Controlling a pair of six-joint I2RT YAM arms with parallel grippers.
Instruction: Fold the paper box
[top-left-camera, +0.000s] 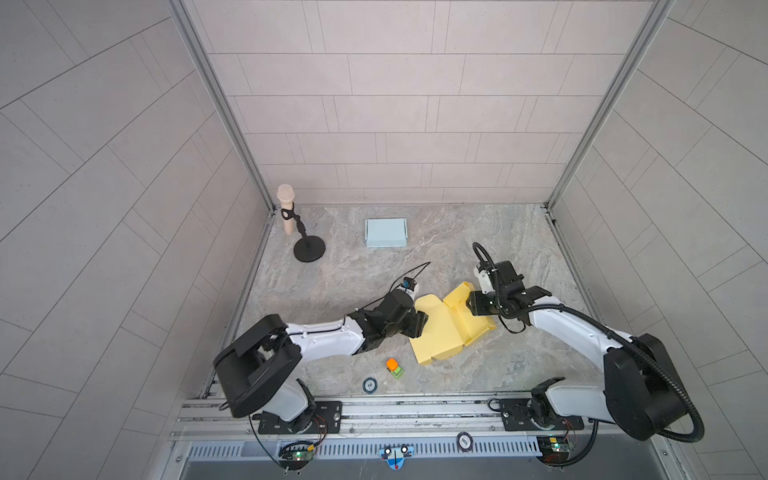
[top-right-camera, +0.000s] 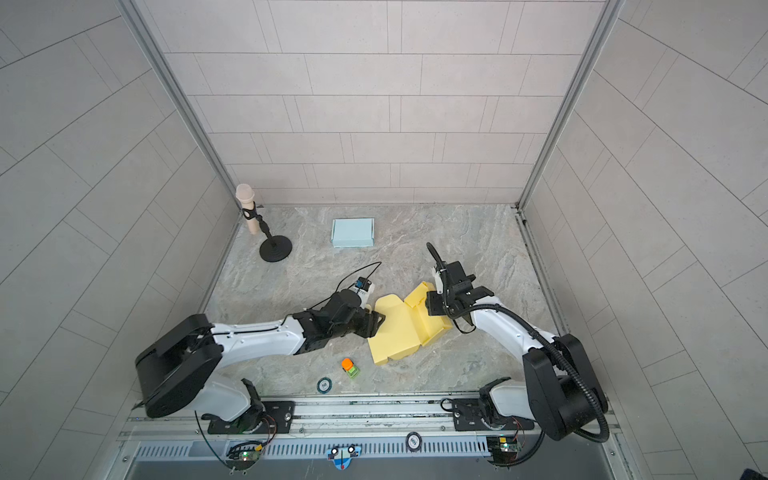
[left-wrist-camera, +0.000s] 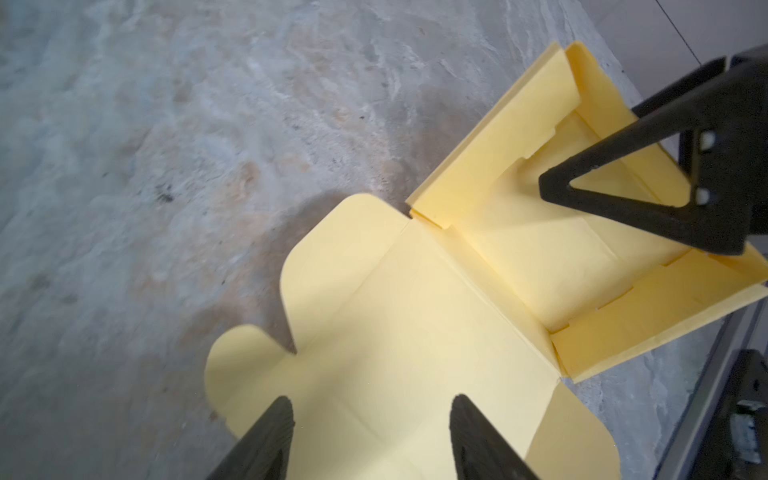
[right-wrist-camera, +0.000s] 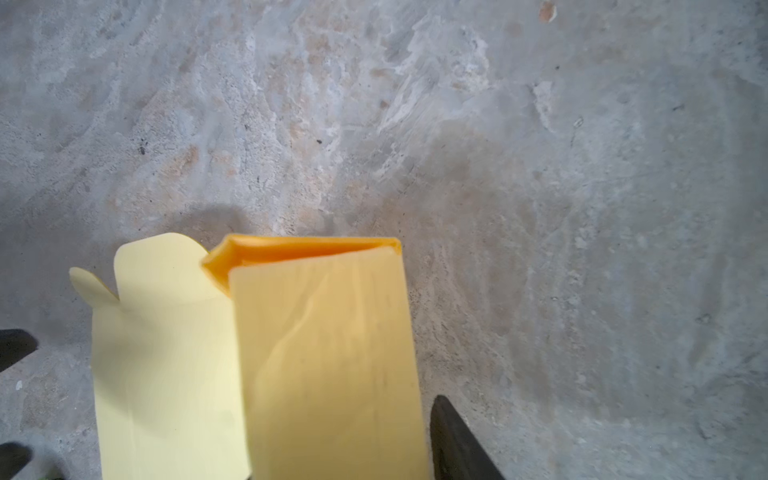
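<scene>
The yellow paper box (top-left-camera: 449, 328) (top-right-camera: 403, 328) lies partly folded in the middle of the marble table. Its tray half has raised walls, and its lid with rounded tabs (left-wrist-camera: 374, 332) lies flat. My left gripper (top-left-camera: 419, 324) (left-wrist-camera: 370, 415) is open at the lid's left edge, fingers apart over the flat lid and holding nothing. My right gripper (top-left-camera: 473, 305) straddles the tray's right wall (right-wrist-camera: 324, 353). One of its fingers (left-wrist-camera: 623, 199) stands inside the tray and the other finger (right-wrist-camera: 449, 432) is just outside the wall. The wall hides whether they pinch it.
A folded light blue box (top-left-camera: 385, 232) sits at the back. A microphone on a black stand (top-left-camera: 309, 251) stands back left. An orange and green toy (top-left-camera: 395, 368) and a round token (top-left-camera: 369, 385) lie near the front rail (top-left-camera: 374, 411).
</scene>
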